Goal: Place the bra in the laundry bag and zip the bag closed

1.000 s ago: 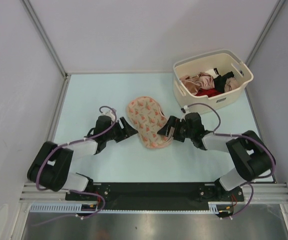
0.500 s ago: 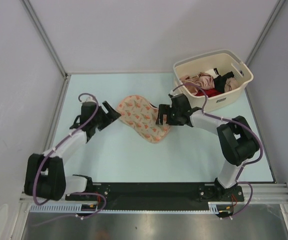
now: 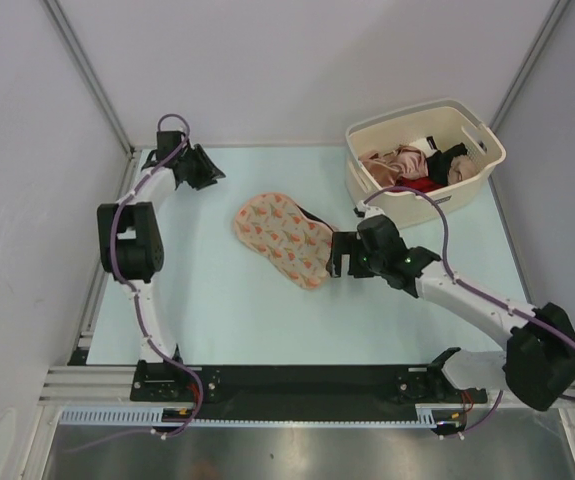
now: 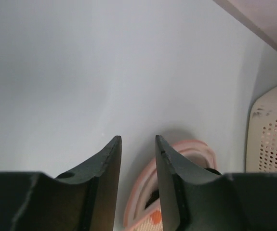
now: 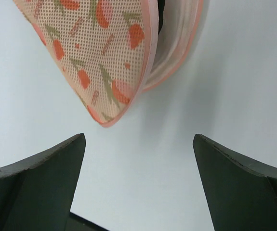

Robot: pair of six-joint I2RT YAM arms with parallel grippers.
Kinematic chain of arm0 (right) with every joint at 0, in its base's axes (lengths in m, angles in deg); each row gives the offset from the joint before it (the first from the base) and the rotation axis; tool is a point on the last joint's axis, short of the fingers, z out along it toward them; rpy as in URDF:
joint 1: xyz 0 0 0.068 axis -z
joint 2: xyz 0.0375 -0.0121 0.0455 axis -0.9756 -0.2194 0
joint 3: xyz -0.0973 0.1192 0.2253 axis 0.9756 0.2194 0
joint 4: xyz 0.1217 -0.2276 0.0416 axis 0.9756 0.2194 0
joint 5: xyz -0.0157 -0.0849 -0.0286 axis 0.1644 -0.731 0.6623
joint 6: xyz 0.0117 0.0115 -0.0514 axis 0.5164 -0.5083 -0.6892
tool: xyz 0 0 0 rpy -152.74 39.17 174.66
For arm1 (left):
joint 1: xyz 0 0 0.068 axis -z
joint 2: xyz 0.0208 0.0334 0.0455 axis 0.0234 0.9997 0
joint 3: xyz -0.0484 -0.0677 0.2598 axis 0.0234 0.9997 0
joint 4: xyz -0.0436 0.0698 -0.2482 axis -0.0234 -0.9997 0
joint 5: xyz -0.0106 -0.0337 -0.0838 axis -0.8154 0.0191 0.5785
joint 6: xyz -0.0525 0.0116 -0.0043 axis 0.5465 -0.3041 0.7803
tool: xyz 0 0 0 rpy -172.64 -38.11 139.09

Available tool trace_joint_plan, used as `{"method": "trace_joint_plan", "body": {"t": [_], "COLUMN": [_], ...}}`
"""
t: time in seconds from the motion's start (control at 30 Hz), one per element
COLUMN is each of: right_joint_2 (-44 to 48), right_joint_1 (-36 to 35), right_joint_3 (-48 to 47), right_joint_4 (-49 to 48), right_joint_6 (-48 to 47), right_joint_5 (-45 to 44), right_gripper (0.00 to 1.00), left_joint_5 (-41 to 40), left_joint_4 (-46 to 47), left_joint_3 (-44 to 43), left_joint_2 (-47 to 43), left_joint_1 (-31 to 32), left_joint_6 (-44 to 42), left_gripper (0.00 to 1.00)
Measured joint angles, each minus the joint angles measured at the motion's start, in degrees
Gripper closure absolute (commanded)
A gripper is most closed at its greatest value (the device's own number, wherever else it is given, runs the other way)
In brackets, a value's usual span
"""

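Observation:
The laundry bag [image 3: 282, 238], peach with red and green print, lies flat mid-table, its edge gaping along the far right side. The bra shows only as a dark strip [image 3: 313, 216] inside that gap; the left wrist view shows it as black lace [image 4: 152, 197] between the pink lips. My left gripper [image 3: 213, 174] is at the far left back corner, well away from the bag, jaws narrowly apart and empty [image 4: 138, 139]. My right gripper [image 3: 335, 256] is wide open and empty just off the bag's near right tip [image 5: 95, 53], touching nothing [image 5: 139, 137].
A cream plastic basket [image 3: 472, 175] with pink, beige, red and black garments stands at the back right; its perforated wall shows in the left wrist view [image 4: 273, 134]. Grey walls close in the table on the left, back and right.
My left arm has let go of the bag and swung away to the far left back corner. My right gripper has drawn back off the bag's right edge. The bag now lies flat.

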Motion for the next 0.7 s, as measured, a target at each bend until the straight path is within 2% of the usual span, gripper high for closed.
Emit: {"method": "trace_joint_plan", "body": {"t": [0.17, 0.33, 0.47, 0.7], "right_joint_2": [5.7, 7.6, 8.3, 4.2], "right_joint_1": [-0.9, -4.8, -8.3, -14.9], "right_joint_3": [3.6, 8.0, 11.3, 13.9], "right_joint_4": [0.8, -0.9, -2.7, -9.6], "right_joint_6": [1.5, 4.9, 7.8, 11.2], "right_joint_5": [1.3, 3.3, 4.2, 2.7], "right_gripper": [0.0, 0.02, 0.08, 0.12], "left_joint_5": [0.7, 1.4, 2.1, 0.5], "left_joint_4": [-5.4, -8.0, -6.4, -0.5], "left_joint_3": [-10.6, -10.6, -2.9, 22.1], "left_joint_2": [9.4, 12.2, 10.2, -5.9], "left_joint_1": [3.3, 9.0, 11.4, 11.2], "left_joint_6": [-2.4, -3.4, -2.2, 1.5], "left_gripper": [0.65, 0.76, 0.8, 0.82]}}
